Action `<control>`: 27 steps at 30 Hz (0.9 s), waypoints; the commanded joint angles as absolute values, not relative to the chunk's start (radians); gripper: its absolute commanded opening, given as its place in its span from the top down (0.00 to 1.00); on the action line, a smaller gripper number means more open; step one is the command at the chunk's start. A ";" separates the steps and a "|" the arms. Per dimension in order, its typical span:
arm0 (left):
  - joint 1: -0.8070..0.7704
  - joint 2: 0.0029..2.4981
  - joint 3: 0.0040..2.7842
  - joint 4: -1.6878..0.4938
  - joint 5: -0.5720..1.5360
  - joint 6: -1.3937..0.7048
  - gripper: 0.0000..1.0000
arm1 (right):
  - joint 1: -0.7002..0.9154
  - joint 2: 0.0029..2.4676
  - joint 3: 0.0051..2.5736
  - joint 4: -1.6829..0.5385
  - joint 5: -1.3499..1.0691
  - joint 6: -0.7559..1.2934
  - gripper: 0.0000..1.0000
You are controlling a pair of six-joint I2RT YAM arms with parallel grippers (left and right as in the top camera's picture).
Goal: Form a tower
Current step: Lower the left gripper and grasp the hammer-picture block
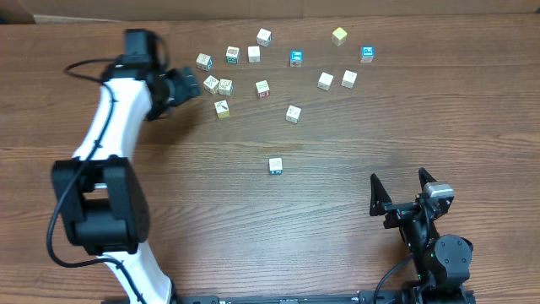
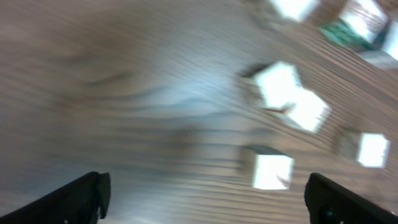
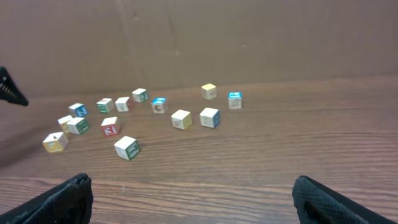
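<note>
**Tower alone at mid-table, both grippers clear of it**

Near edge, right side: noted right gripper (image 1: 399, 187), black, two-fingered, jaws spread wide, tips aimed toward the far side. Confirmed on right wrist view: dark fingers (image 3: 62, 199) in the two lower corners, well apart.

Further out, on the brown wood-grain table (image 1: 253, 245): found the tower (image 1: 275, 165), so far a single tiny pale wooden cube with printed faces. Seen only from straight above, so reads as one pale square top face with faint print, plus a sliver of cyan-blue side face along its near edge. Taken as upright: top face flat to the overhead camera, sides roughly square to the table front. Sits by itself about mid-table, beyond and left of the right gripper, well apart from it.

Beyond that: scatter of loose single cubes (image 1: 293, 113), mostly pale wood, a few cyan-blue, yellow or red faces, spread over the far half.

Far left: left gripper (image 1: 187, 84), black, on a white arm (image 1: 110, 118), just beside a touching pair of pale cubes (image 1: 218, 84). Well apart from the tower, which lies nearer and to the right. Left wrist view badly blurred; shows dark fingers (image 2: 81, 196) at both lower corners, jaws apart, pale smeared cubes ahead.
</note>
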State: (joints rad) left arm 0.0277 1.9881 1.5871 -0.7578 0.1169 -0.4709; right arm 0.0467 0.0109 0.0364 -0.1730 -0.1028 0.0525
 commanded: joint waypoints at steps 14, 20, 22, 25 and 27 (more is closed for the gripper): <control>-0.254 2.009 1.605 -0.651 -0.141 -0.355 0.00 | 0.051 0.006 0.067 -0.218 -0.098 0.056 0.00; -0.248 2.055 1.605 -0.633 -0.150 -0.355 0.00 | 0.051 0.006 0.067 -0.218 -0.098 0.056 0.00; -0.247 2.070 1.605 -0.627 -0.159 -0.355 0.00 | 0.051 0.006 0.067 -0.218 -0.098 0.056 0.00; -0.247 2.109 1.605 -0.620 -0.168 -0.354 0.00 | 0.051 0.006 0.067 -0.218 -0.098 0.056 0.00; -0.247 2.131 1.605 -0.620 -0.169 -0.354 0.01 | 0.051 0.006 0.067 -0.218 -0.098 0.056 0.00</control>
State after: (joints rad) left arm -0.2531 2.0834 1.5887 -0.6243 -0.1440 -0.3687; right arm 0.0467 0.0113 0.0448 -0.2005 -0.0971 0.0521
